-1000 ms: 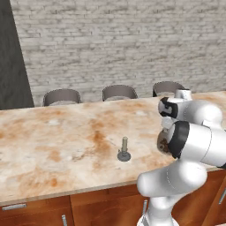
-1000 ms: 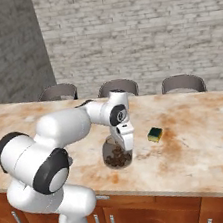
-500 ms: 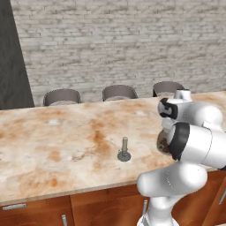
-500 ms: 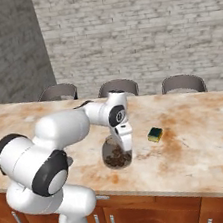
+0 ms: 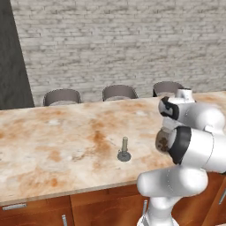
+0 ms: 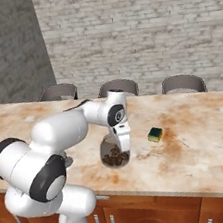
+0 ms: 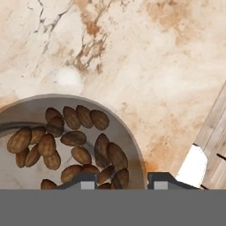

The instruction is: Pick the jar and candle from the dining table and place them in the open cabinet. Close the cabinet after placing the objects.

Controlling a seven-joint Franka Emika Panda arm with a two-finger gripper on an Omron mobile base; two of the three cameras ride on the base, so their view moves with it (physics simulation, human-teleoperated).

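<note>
The jar (image 6: 114, 153), clear glass with dark brown lumps inside, is held just off the dining table (image 6: 203, 135) near its front edge. My gripper (image 6: 123, 143) points down at the jar's right side, its jaws closed in over the jar's wall. From the hand view I look straight down into the jar (image 7: 66, 137), with the gripper (image 7: 125, 178) astride its rim. In the left base view my arm partly hides the jar (image 5: 162, 142). The candle (image 5: 124, 149) stands upright on its small dark dish, left of the jar. The cabinet is out of view.
A small green and yellow block (image 6: 155, 134) lies on the table just right of the jar. Three grey chairs (image 5: 118, 92) line the far side of the table, with a brick wall behind them. The table's front edge is close to the jar.
The gripper's jaws have closed in on the jar's wall. The arm has moved slightly; the candle stays where it was.
</note>
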